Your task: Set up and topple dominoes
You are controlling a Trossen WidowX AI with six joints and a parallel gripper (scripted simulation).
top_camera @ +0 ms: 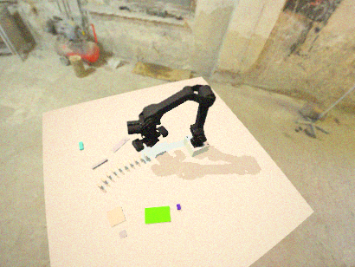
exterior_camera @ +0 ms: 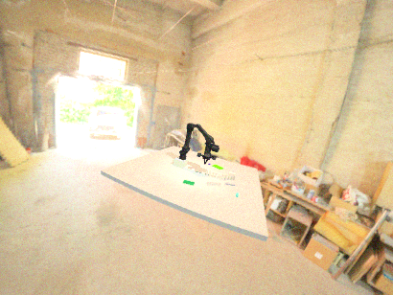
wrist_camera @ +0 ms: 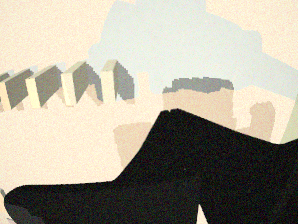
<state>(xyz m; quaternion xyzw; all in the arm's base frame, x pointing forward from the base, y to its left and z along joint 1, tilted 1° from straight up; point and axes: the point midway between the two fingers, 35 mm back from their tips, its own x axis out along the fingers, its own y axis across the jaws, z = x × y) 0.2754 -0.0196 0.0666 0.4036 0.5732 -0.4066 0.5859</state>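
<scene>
A curved row of thin pale dominoes stands on the table. In the wrist view the end part of the row shows at the left, its last domino upright with a gap before the one beside it. My gripper is shut and empty, above the table just beyond the arm-side end of the row. Its black fingers fill the lower part of the wrist view. No loose domino can be made out for certain.
A pinkish strip and a dark strip lie behind the row. A teal piece is farther left. A beige square, a bright green rectangle and a purple block lie in front. A darker green block shows in the exterior view.
</scene>
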